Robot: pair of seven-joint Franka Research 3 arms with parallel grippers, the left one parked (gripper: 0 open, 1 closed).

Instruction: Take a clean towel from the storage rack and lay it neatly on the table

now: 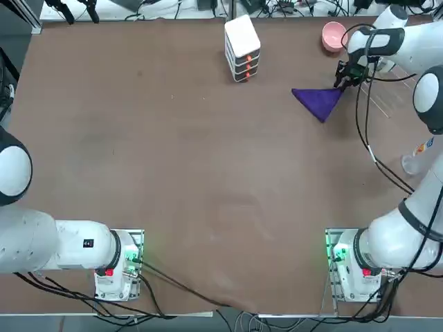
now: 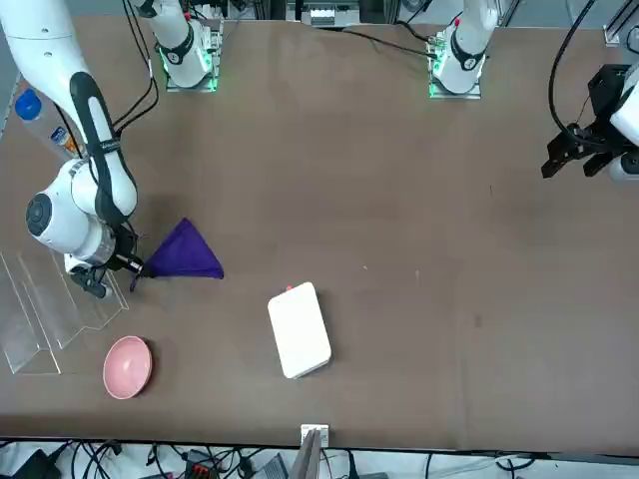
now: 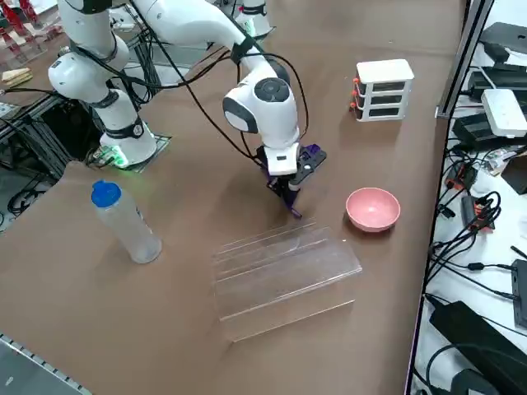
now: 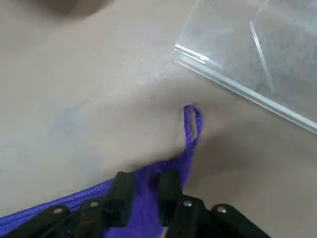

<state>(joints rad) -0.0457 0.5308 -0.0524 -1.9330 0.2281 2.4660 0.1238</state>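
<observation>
The deep purple towel (image 1: 318, 101) (image 2: 185, 254) lies on the brown table (image 1: 173, 152) as a folded triangle, one corner pointing toward the rack. My right gripper (image 1: 344, 77) (image 2: 130, 267) (image 3: 290, 193) is low at that corner. In the wrist view the black fingers (image 4: 124, 188) close on the towel's edge (image 4: 178, 166), and its hanging loop (image 4: 191, 124) rests on the table. The clear storage rack (image 3: 280, 267) (image 2: 50, 309) (image 4: 257, 54) stands just beyond the gripper, with nothing showing in it.
A white stacked box (image 1: 242, 47) (image 3: 383, 89) stands at the far middle of the table. A pink bowl (image 1: 333, 34) (image 3: 373, 208) sits next to the rack. A blue-capped bottle (image 3: 123, 222) (image 1: 419, 158) stands at the table's right edge.
</observation>
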